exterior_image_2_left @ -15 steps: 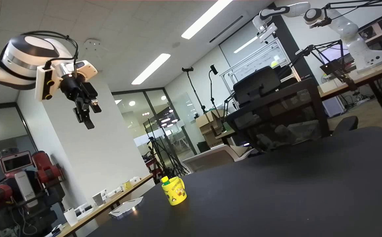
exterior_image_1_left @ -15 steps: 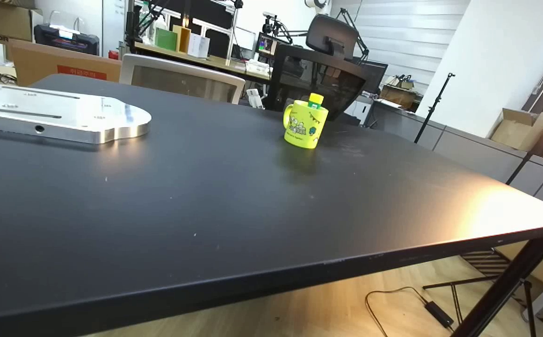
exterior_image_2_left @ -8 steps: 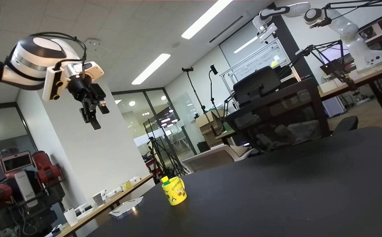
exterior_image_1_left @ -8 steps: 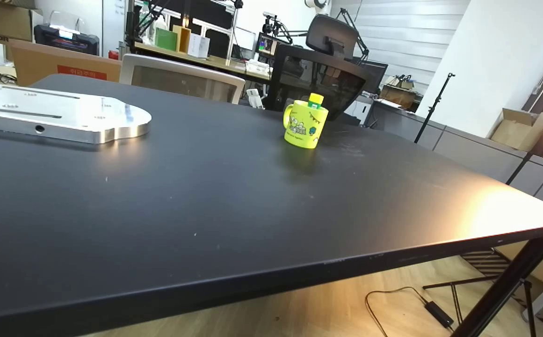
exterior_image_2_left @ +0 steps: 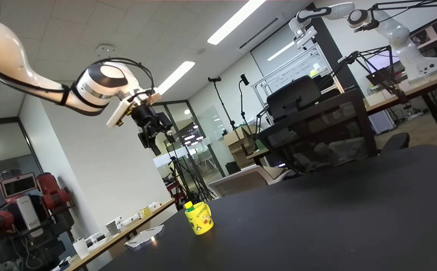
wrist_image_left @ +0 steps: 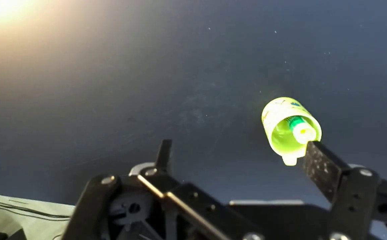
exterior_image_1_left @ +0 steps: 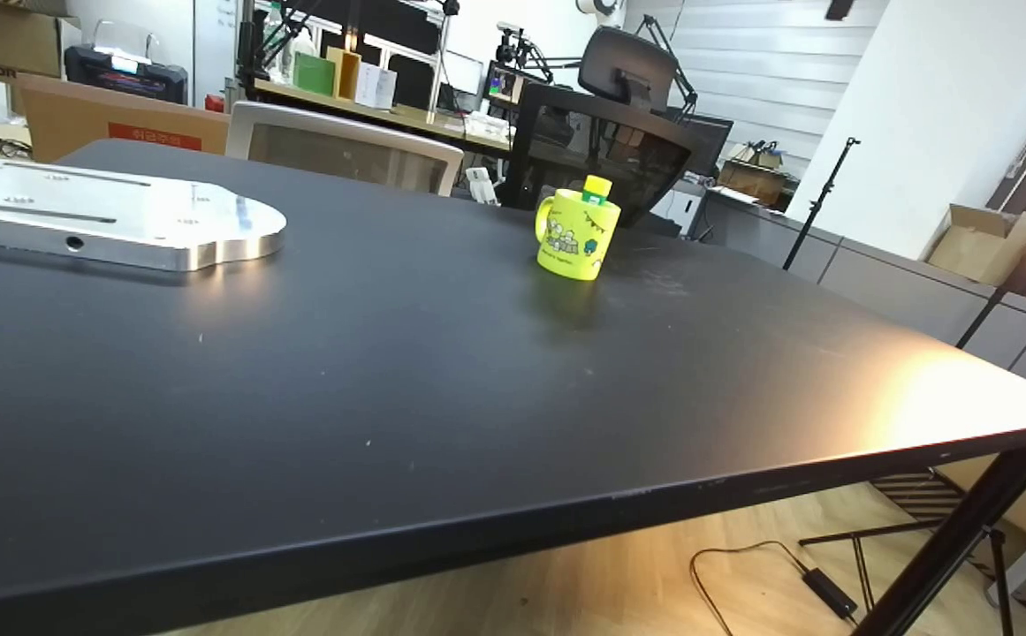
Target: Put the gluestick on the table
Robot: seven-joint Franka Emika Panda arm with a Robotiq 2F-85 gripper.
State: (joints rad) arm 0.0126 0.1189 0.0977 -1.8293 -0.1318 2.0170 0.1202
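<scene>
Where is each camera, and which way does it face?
Exterior view: above the table, facing across it to the cup; probably one dark fingertip shows.
Exterior view: low by the table, facing across and up; near arm and gripper show.
Wrist view: on that arm, facing down at table and cup; both fingers show.
Both exterior views share the cup and gluestick.

Gluestick (exterior_image_1_left: 596,189): lower body hidden inside cup (exterior_image_1_left: 574,243). My gripper (wrist_image_left: 240,143) covers a bit of the cup's rim, wrist view. In an exterior view, near left corner of the bench (exterior_image_1_left: 389,380) and one end of the metal plate (exterior_image_1_left: 79,199) cut off; plate lettering too small for me to read.
</scene>
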